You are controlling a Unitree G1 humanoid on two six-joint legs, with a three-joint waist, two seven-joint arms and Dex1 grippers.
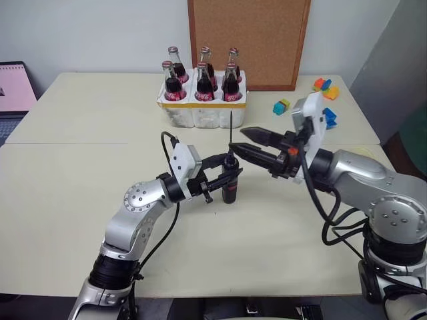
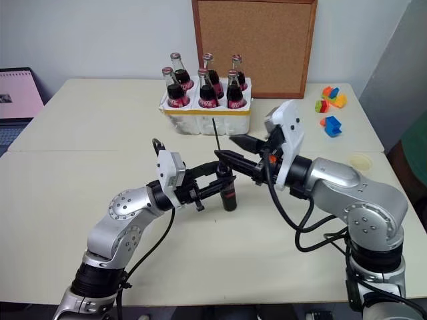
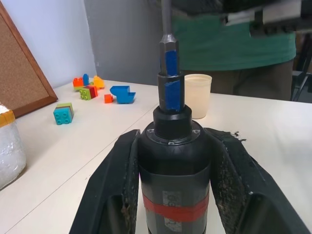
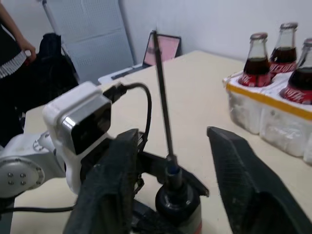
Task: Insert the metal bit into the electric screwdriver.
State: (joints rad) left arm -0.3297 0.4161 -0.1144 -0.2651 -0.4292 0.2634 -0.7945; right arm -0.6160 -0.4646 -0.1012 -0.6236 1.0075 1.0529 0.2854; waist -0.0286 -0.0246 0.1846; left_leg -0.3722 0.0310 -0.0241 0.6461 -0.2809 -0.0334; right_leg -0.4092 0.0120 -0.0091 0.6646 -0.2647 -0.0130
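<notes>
Two grippers meet over a cream table [image 1: 80,200]. The left gripper [image 1: 227,171] is clamped on one electric screwdriver [image 1: 229,188], a black cylinder with a red band, standing upright with its base clear of the table and a finger pressed against each side of the body. One metal bit [image 1: 231,130], a thin grey rod, rises straight up from the screwdriver's nose, its lower end seated in the collar; in the left wrist view that collar shows blue patches. The right gripper [image 1: 250,141] lies level, its tips just beside the bit on the far side from the left gripper, its fingers spread with a clear gap and touching nothing; in the right wrist view the bit stands between the two fingers [image 4: 243,180].

Beyond both grippers stands one white carrier [image 1: 200,110] holding six glass bottles [image 1: 203,83] of dark drink with red labels in white script, which appears to read Coca-Cola. Behind it leans one cork board [image 1: 248,40]. Past the right gripper lie several coloured toy blocks [image 1: 325,87], too clustered to count, and one cream cup [image 3: 197,95]. One laptop [image 1: 15,93] sits well beyond the left arm.
</notes>
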